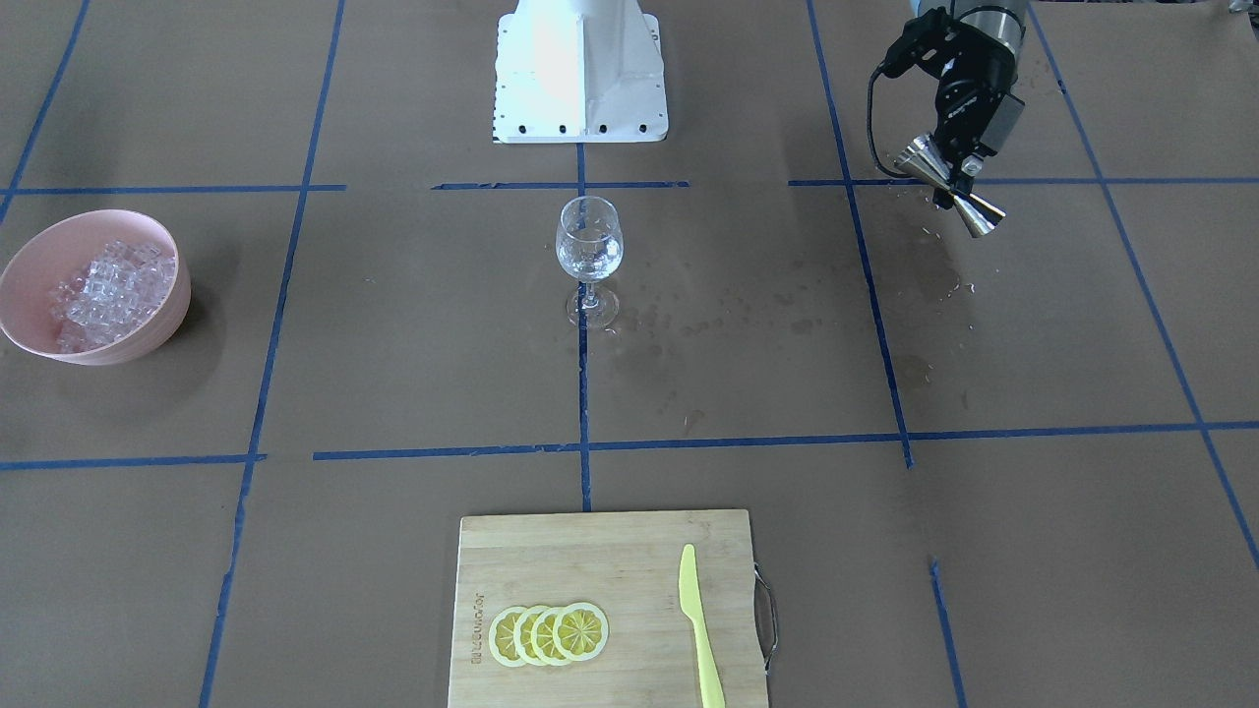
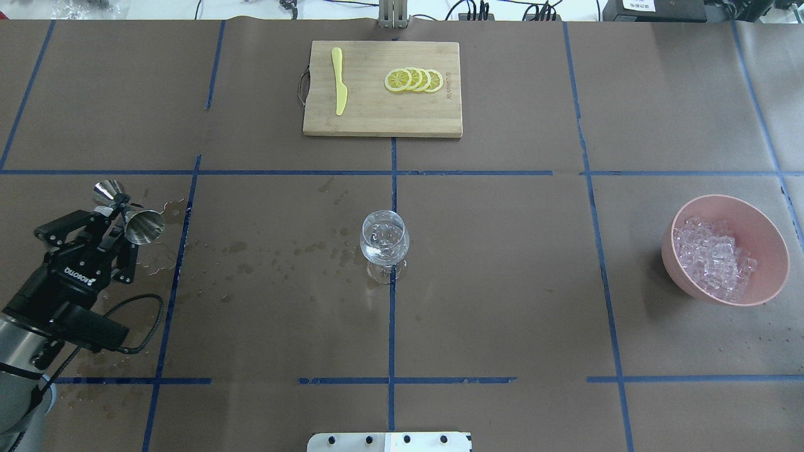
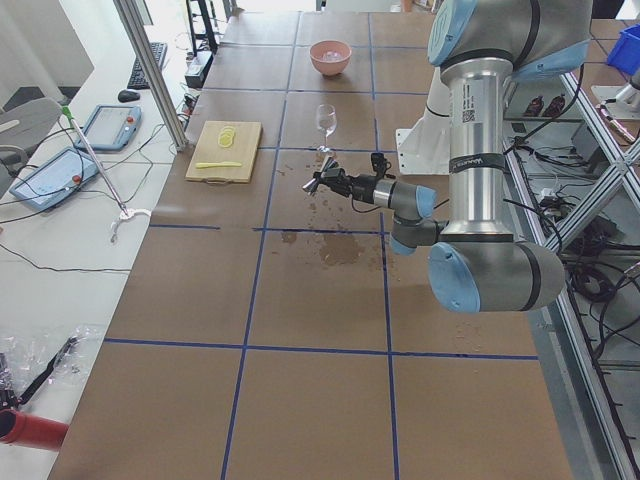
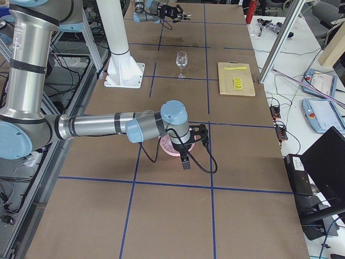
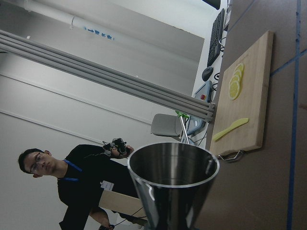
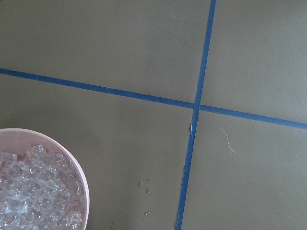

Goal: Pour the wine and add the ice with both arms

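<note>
My left gripper (image 2: 121,212) is shut on the waist of a steel jigger (image 2: 144,226), held tilted above wet paper at the table's left; it also shows in the front view (image 1: 950,183). The jigger's open cup shows at the lower middle of the left wrist view (image 5: 172,187). A clear stemmed glass (image 2: 384,242) with clear contents stands upright at the table's middle. Ice cubes (image 2: 713,257) fill a pink bowl (image 2: 769,251) at the right. My right gripper (image 4: 185,155) shows only in the exterior right view, over that bowl; I cannot tell whether it is open or shut. The right wrist view shows the ice (image 6: 33,191) at its lower left.
A wooden cutting board (image 2: 377,116) with lemon slices (image 2: 414,80) and a yellow knife (image 2: 339,88) lies at the far side. Wet spots (image 2: 282,254) run between the jigger and the glass. The white pedestal (image 1: 580,69) stands on the near side of the glass.
</note>
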### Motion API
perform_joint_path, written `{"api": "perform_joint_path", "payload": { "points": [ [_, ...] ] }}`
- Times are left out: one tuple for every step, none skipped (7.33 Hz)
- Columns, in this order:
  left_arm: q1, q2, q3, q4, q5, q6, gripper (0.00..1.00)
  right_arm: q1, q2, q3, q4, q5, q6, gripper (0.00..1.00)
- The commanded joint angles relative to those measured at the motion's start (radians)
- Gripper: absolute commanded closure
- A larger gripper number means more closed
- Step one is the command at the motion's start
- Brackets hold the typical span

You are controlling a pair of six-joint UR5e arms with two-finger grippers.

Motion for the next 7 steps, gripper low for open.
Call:
{"api": "perform_joint_path", "payload": {
  "points": [
    [0.001,0.042,0.112,-0.129,-0.123,-0.299,1.00,0.005,-0.002,0.001,0.002,0.000,-0.001,0.00],
    [0.001,0.044,0.133,-0.156,-0.170,-0.410,1.00,0.008,-0.002,0.001,0.002,0.000,-0.001,0.00],
    [0.001,0.045,0.151,-0.155,-0.241,-0.608,1.00,0.009,-0.002,0.003,0.002,-0.002,-0.001,0.00],
    [0.002,0.047,0.165,-0.153,-0.272,-0.745,1.00,0.011,-0.001,0.003,0.002,-0.002,-0.003,0.00],
    [0.002,0.047,0.194,-0.155,-0.270,-0.830,1.00,0.012,-0.001,0.005,0.002,-0.002,-0.003,0.00],
    [0.004,0.045,0.218,-0.155,-0.269,-0.906,1.00,0.012,-0.002,0.008,0.002,-0.002,-0.001,0.00],
    [0.005,0.044,0.241,-0.155,-0.267,-0.993,1.00,0.014,-0.002,0.009,0.002,-0.002,-0.001,0.00]
  ]
}}
